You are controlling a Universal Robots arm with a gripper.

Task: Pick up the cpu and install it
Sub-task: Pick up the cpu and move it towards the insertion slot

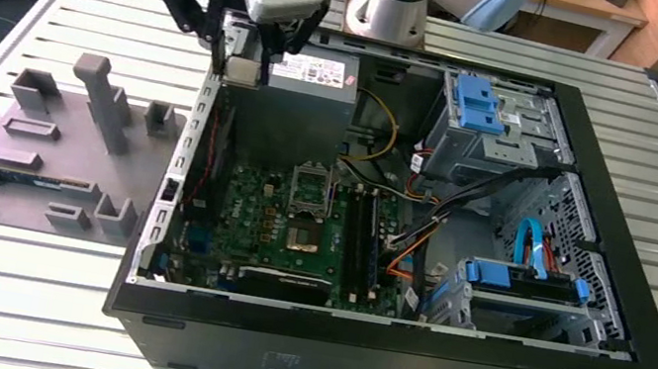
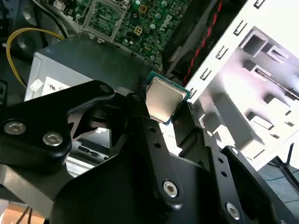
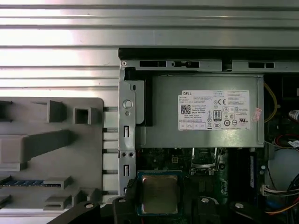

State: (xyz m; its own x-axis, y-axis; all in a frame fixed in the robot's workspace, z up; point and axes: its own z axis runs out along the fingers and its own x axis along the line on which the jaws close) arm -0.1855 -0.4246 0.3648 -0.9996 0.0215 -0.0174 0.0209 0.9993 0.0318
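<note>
Ribbed aluminium table slats [image 1: 3,291] carried a black open-sided computer case [image 1: 406,363], with a grey moulded parts tray [image 1: 41,146] lying just beside it on the exterior view's left. Inside the case sat a grey boxy power supply [image 3: 201,112] and, next to it, a green motherboard [image 1: 267,234] bearing a rectangular metal socket frame [image 1: 311,187]. The black gripper [image 2: 164,108] hung above the case's side wall near the power supply. Its fingers [image 2: 142,116] were clamped on opposite edges of the small square silvery-topped cpu [image 2: 163,99], which was lifted clear of tray and board. From the claw, the socket frame lay past the power supply, toward the exterior view's lower edge and slightly to its right.
</note>
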